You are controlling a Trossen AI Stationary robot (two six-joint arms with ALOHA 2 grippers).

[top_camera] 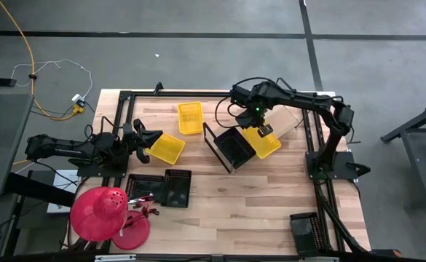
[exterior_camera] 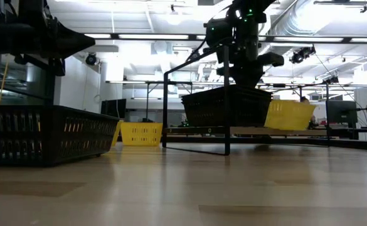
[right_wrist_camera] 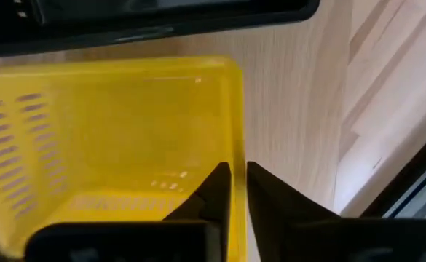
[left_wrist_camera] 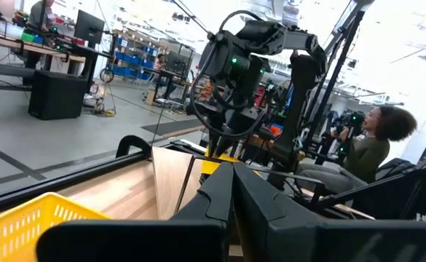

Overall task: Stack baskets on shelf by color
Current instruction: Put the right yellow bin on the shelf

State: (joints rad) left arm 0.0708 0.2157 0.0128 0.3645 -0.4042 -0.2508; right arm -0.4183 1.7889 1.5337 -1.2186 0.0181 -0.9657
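Observation:
My right gripper (top_camera: 260, 129) is over the slanted wooden shelf (top_camera: 289, 116) and is shut on a yellow basket (top_camera: 265, 142). That basket sits beside a black basket (top_camera: 234, 148) on the shelf. In the low view the black basket (exterior_camera: 227, 105) stands in front of the yellow one (exterior_camera: 290, 114). My left gripper (top_camera: 153, 137) is shut and empty at the table's left, just short of a second yellow basket (top_camera: 167, 148). A third yellow basket (top_camera: 190, 117) lies flat farther back. Two black baskets (top_camera: 160, 188) lie side by side near the front. My right gripper holds the yellow basket by the rim of one wall (right_wrist_camera: 236, 164), a little way from a corner. One finger (right_wrist_camera: 211, 188) is inside the basket and the other (right_wrist_camera: 271, 193) is outside. The fingers come from above, pointing down. The basket is tilted over the shelf board; whether it rests there, I cannot tell.
A red dome-shaped object (top_camera: 98, 212) and a red dish (top_camera: 132, 229) lie at the front left. The shelf's thin black frame (exterior_camera: 196, 103) stands up around the black basket. A person (left_wrist_camera: 376, 145) sits beyond the table. Bare wood shows at the front right (top_camera: 256, 211).

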